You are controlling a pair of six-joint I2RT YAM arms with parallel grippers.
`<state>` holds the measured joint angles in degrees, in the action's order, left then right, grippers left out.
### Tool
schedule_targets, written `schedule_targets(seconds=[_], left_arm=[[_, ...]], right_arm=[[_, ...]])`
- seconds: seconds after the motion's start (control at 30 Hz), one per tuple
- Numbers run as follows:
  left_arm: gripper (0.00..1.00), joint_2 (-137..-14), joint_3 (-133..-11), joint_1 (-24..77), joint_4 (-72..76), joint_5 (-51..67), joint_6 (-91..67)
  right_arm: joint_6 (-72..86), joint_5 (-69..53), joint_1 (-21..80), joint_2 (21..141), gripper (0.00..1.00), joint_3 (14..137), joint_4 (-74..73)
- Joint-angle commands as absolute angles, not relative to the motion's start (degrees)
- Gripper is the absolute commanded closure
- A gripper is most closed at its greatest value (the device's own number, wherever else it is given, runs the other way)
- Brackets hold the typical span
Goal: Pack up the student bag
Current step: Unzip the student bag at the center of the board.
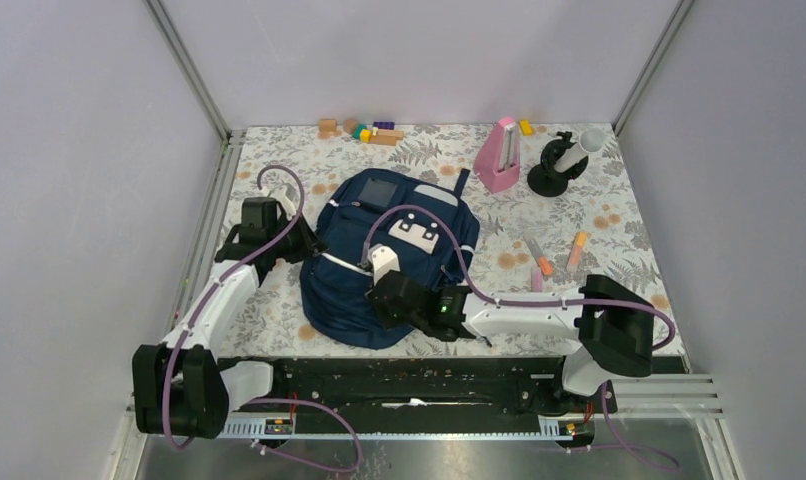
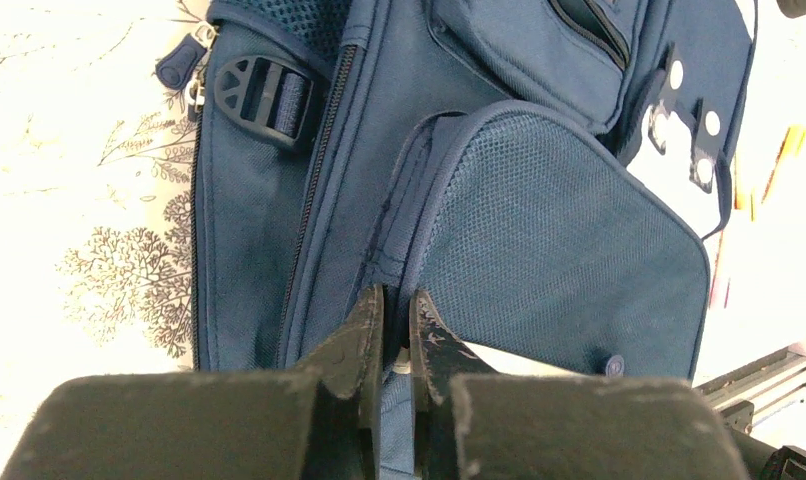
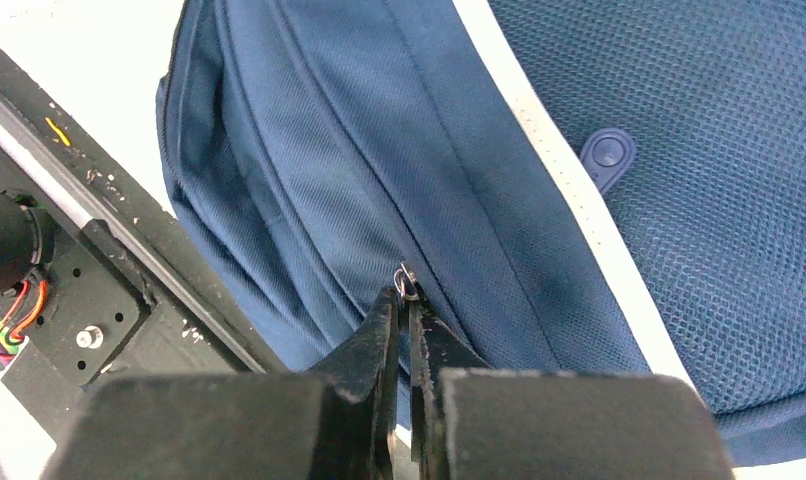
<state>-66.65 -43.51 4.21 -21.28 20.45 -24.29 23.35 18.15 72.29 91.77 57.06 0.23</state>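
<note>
The big navy blue cloth student bag with thin white stripes point(image 1: 344, 290) lies flat on the table, front side up. It is right under both sets of fingers.

The right gripper point(image 3: 407, 298) has its two black fingers pressed together. They pinch a tiny silver metal ring point(image 3: 406, 277) right at their tips (it looks like the pull of a zip, but it is too small to be sure). From the ring, a long dark blue seam line point(image 3: 319, 140) runs straight away from the fingers and leans a bit to their left. That line is the way the ring would have to slide, I think.

The left gripper point(image 2: 391, 302) has its fingers almost together too. They clamp a thin fold of the bag's blue cloth, with the blue net pocket point(image 2: 569, 240) just ahead of the fingers and to their right.

So the right arm is the one on the ring. The left arm looks set to hold the bag so it will not slide along.
</note>
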Motion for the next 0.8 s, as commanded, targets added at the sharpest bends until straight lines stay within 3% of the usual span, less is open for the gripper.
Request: schedule_targets(seconds=[0.0,0.3,0.77], left_arm=[[1.00,-61.2,-41.3,4.9,-23.7,21.5,-26.6],[1.00,-54.5,-36.0,9.7,-23.0,22.1,-30.9],[1.00,-54.8,-33.4,15.9,-12.4,19.1,-40.8]], right_arm=[[22.2,20.8,67.2,89.6,1.00,55.9,3.7],[18.7,19.4,59.8,85.4,1.00,51.5,2.0],[21.6,8.1,60.8,83.2,1.00,55.5,-8.4]])
